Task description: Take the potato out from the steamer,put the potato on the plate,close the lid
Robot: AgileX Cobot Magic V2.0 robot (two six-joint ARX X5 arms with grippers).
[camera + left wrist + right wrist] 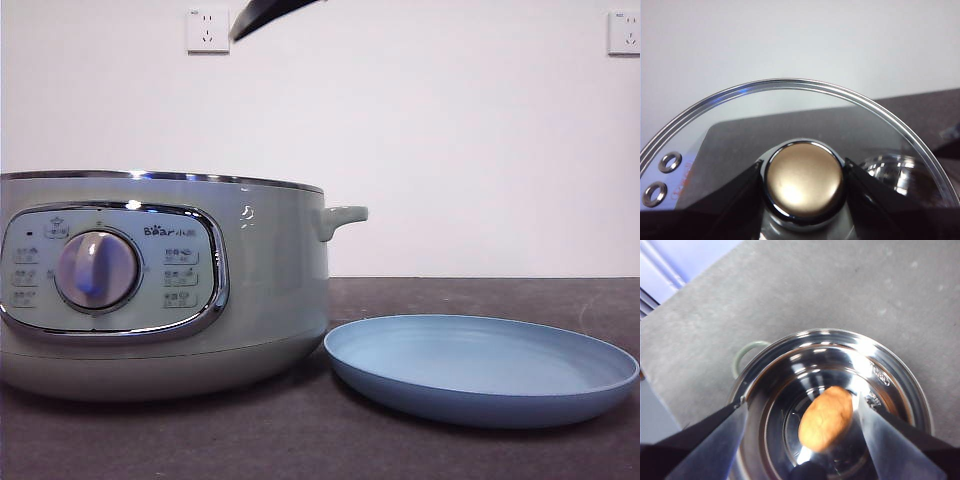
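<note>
The potato point(826, 418) lies at the bottom of the steamer point(250, 290), on the shiny metal floor of the bowl, a little off the middle. It looks firm and rounded with a matte skin, so it should not slip much, but its oval shape can roll when you touch only one end. I think you should take it across its short width, near the middle, where both jaws can meet flat sides. It seems light enough for one pincer.

Your right pincer point(802, 440) hangs above the open bowl with its jaws spread wide, one on each side of the potato, and it holds nothing. The metal wall is smooth and curved, so keep the jaws away from it when you go down; there is more room on the side toward the middle of the bowl than toward the near wall.

Your left pincer point(802, 182) is closed on the knob of the lid point(790, 110) and holds the lid in the air. The lid is glass with a chrome rim, so it is fragile and probably heavy for its size; do not knock it.

The plate point(480, 400) stands on the desk point(300, 440) just beside the steamer, almost touching its base, and it is bare. Its rim is low, so lift the potato over the steamer's edge and handle first, then lower it gently
</note>
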